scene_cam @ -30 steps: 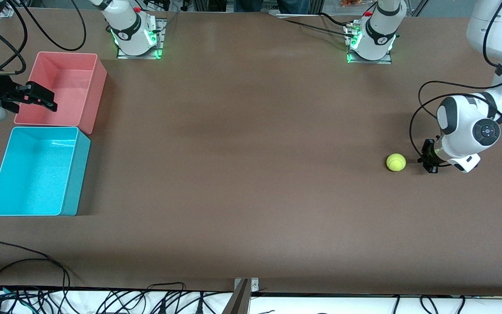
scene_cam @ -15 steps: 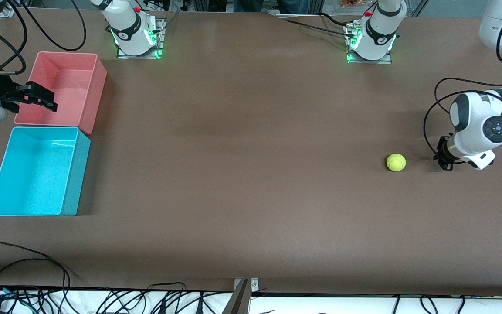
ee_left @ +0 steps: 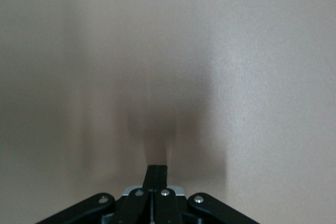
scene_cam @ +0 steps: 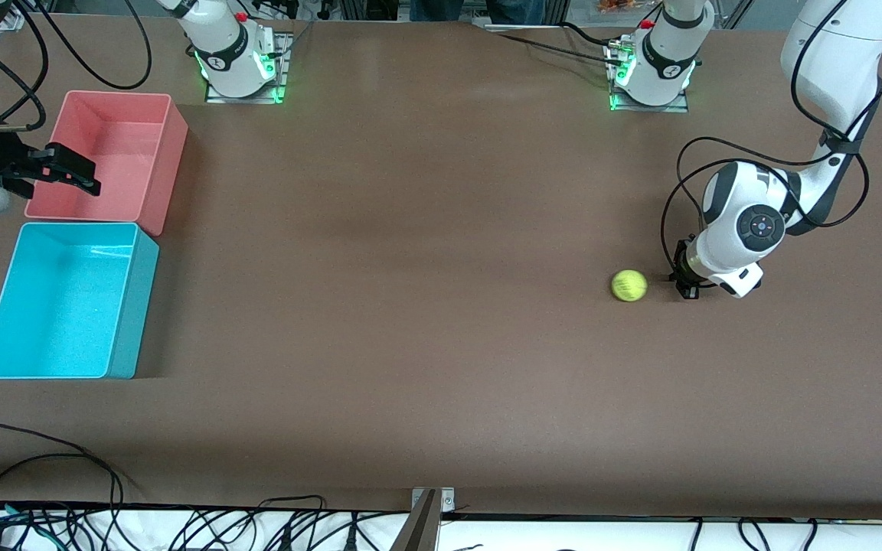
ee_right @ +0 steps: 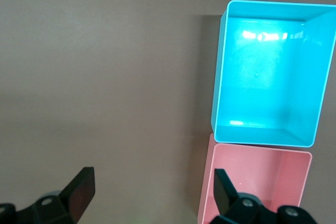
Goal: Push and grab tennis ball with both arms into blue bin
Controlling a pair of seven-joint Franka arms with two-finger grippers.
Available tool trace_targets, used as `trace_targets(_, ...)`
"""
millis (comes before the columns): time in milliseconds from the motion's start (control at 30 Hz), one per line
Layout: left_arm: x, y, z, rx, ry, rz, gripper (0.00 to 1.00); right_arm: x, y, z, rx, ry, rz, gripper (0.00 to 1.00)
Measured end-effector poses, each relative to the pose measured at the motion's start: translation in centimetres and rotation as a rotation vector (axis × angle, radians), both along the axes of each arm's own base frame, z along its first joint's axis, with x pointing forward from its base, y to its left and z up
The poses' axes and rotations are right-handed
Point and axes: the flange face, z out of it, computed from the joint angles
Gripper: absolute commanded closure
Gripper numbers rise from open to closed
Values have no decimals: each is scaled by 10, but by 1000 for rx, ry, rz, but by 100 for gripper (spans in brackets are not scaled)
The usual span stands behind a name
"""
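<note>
The tennis ball (scene_cam: 629, 285) lies on the brown table toward the left arm's end. My left gripper (scene_cam: 686, 289) is shut and empty, down at the table just beside the ball, on the side away from the bins. In the left wrist view its shut fingers (ee_left: 156, 174) show over bare table, and the ball is out of view. The blue bin (scene_cam: 132, 321) stands empty at the right arm's end. My right gripper (scene_cam: 80, 174) waits open and empty over the pink bin's edge. The right wrist view (ee_right: 152, 184) shows the blue bin (ee_right: 262, 132) below it.
The pink-red bin (scene_cam: 170, 164) stands empty beside the blue bin, farther from the front camera, and shows in the right wrist view (ee_right: 257, 174). Wide bare table lies between ball and bins. Cables hang along the table's near edge (scene_cam: 181, 528).
My left gripper drew back toward the table's end, then swept toward the bins. The ball has rolled a short way toward the right arm's end. The right arm has not moved.
</note>
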Motion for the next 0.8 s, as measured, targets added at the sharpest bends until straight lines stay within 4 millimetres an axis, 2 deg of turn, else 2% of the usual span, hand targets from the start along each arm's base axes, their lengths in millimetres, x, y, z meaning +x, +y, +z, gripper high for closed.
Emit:
trace_targets(200, 1, 21, 7, 3, 0, -18, 100, 0, 0, 0, 0, 0, 0, 0)
trace_targets(433, 6, 61, 25, 4, 16, -115, 100, 0, 0, 0, 0, 0, 0, 0)
trace_targets(600, 24, 85, 59, 15, 59, -215, 100, 0, 0, 0, 0, 0, 0, 0)
trace_targets(800, 52, 97, 111, 20, 87, -366, 100, 2, 5, -11, -2, 31, 10, 0)
